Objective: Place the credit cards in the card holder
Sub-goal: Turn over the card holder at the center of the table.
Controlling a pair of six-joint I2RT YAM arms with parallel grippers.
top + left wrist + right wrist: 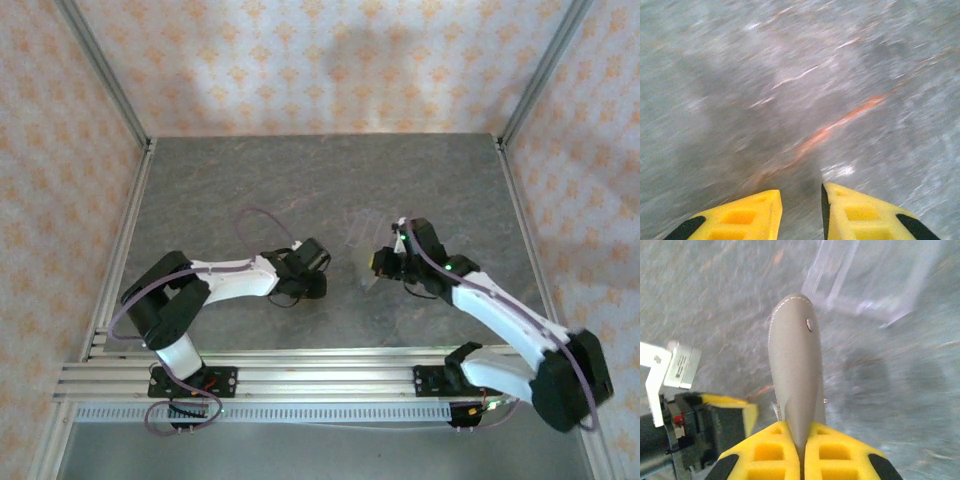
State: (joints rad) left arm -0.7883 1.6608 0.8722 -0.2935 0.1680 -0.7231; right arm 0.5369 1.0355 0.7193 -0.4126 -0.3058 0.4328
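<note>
Since the right end effector [801, 432] is pressed together on one edge of the card holder [795, 360], which juts out ahead of it over the desk [900, 390] near the clear rack [840, 285], we want that pinch firm and level so the case cannot twist. The left end effector [801, 197], slightly spread and holding nothing, hovers just beside it. We judge it should take the free flap and open the case.
</note>
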